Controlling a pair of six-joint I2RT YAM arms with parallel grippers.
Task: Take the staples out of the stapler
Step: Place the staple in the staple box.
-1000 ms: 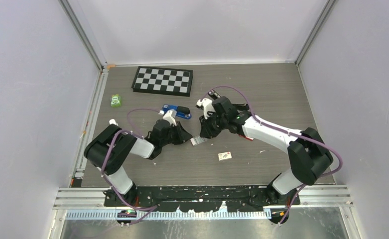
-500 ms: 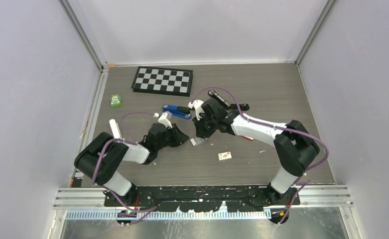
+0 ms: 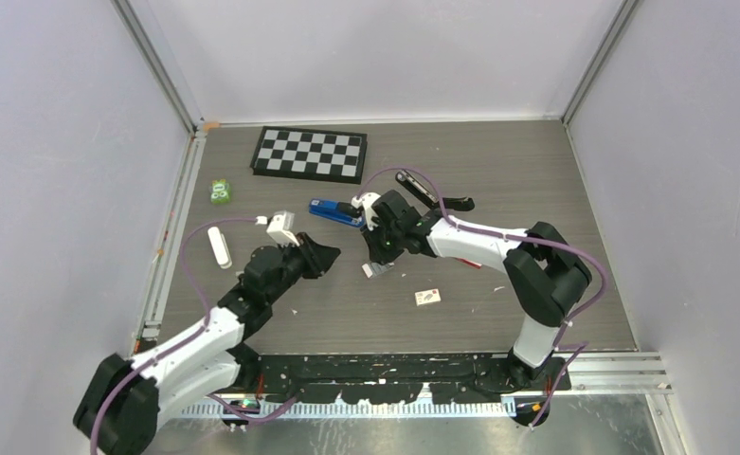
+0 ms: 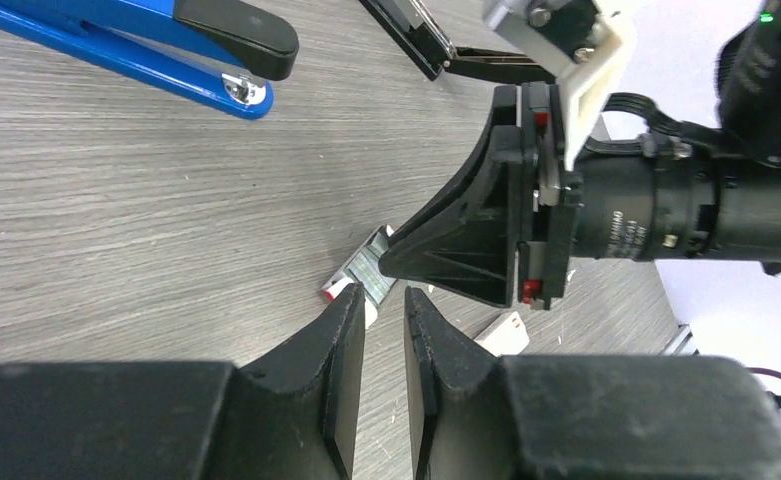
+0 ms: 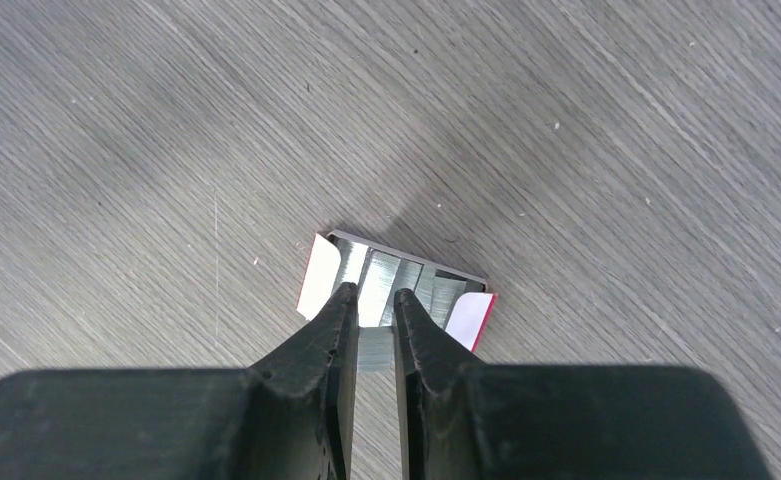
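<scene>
Staples [image 5: 396, 275] lie on the bench [image 3: 536, 171] as a few short silvery strips, side by side on a white, red-edged slip. They are directly under the tips of the right claw [image 5: 373, 296], which is closed to a narrow slit; the near end of one strip shows between its fingers, so it seems to pinch that strip while the others lie flat. I judge them light and stiff along the strip but brittle: the glued rows would probably snap if bent, and the smooth metal looks slippery. The safest hold is therefore across the width of one strip near its middle, with gentle pressure. The left claw [image 4: 383, 297] is empty, its fingers a narrow gap apart. The staples sit just ahead of its tips, with the right claw coming down on them from the far side, and the two claws are close enough to knock each other. Ahead of the left claw and off to its left lies a blue stapler [image 4: 116, 45], shut. Further ahead lies a black stapler [image 4: 416, 40] swung open, probably the one the task means, though I cannot see whether its channel holds more. A small white card [image 3: 428, 297] lies near the right claw on the arm-base side, apart from the staples. A chequered board [image 3: 311, 154], a green object [image 3: 220, 191] and a white stick [image 3: 217, 246] lie well away from both claws and block nothing.
</scene>
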